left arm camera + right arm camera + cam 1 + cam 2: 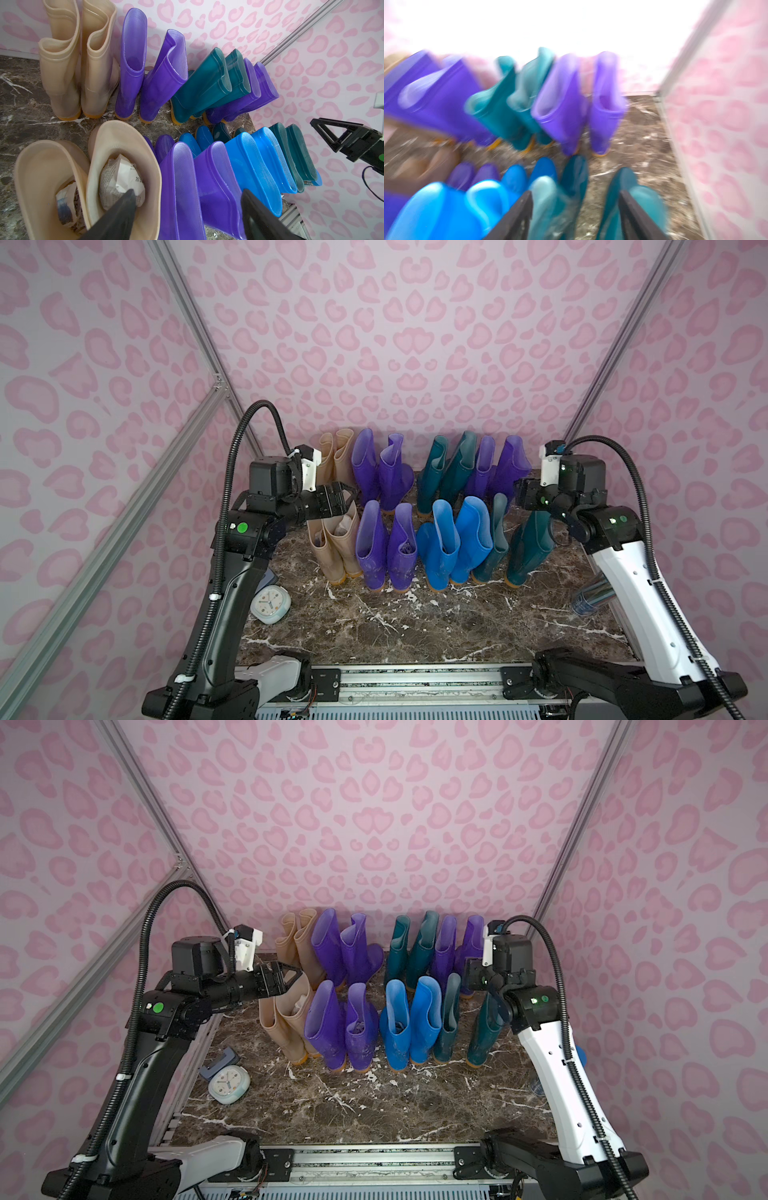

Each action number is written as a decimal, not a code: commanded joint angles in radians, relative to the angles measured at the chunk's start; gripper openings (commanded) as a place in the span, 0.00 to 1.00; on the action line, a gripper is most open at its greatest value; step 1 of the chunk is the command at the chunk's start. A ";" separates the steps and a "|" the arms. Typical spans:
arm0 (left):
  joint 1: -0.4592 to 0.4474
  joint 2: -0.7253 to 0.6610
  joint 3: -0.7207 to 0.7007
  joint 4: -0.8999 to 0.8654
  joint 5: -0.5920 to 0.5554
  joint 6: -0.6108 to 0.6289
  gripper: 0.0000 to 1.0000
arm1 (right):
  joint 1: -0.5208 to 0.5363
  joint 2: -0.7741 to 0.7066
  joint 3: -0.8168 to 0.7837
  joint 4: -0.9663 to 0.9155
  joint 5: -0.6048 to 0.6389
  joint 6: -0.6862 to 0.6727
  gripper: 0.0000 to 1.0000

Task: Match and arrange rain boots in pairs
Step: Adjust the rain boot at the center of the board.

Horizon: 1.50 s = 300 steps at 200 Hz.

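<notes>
Boots (438, 547) purple, teal, beige, blue; tabletop (415, 626) brown marble; walls (415, 344) pink-spotted.

left arm (232, 593): black, rising from its base at the near left; elbow bent, forearm level and reaching right.
left gripper (351, 496): points right, jaws spread wide, holding nothing; in the left wrist view its two dark fingers (122, 209) taper and stand well apart.
right arm (631, 585): white link rising from its base at the near right, leaning far and left; black wrist on top, bent over.
right gripper (519, 494): points left and down; jaws wide apart in the blurred right wrist view, clamping nothing.
</notes>
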 commanded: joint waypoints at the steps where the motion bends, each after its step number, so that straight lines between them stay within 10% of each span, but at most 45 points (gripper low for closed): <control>1: 0.000 0.000 -0.001 0.018 -0.005 0.007 0.81 | -0.086 -0.063 -0.116 0.056 0.137 0.047 0.89; 71: 0.000 0.003 -0.001 0.017 -0.014 0.012 0.81 | -0.269 -0.014 -0.229 0.147 -0.319 0.031 0.95; 97: 0.000 0.001 -0.007 0.016 -0.019 0.017 0.81 | -0.265 0.033 -0.196 0.160 -0.350 0.020 0.74; 127: 0.001 0.002 -0.009 0.016 -0.020 0.017 0.81 | -0.251 0.113 -0.146 0.130 -0.424 0.003 0.16; 146: 0.001 0.003 -0.012 0.016 -0.024 0.019 0.81 | -0.199 0.108 -0.134 0.133 -0.414 -0.005 0.00; 253: 0.000 0.013 -0.021 0.044 -0.002 0.011 0.81 | -0.218 0.116 -0.148 0.121 -0.418 -0.067 0.02; 300: 0.001 0.008 0.003 0.021 -0.036 0.021 0.81 | -0.221 0.142 -0.043 0.108 -0.424 -0.036 0.54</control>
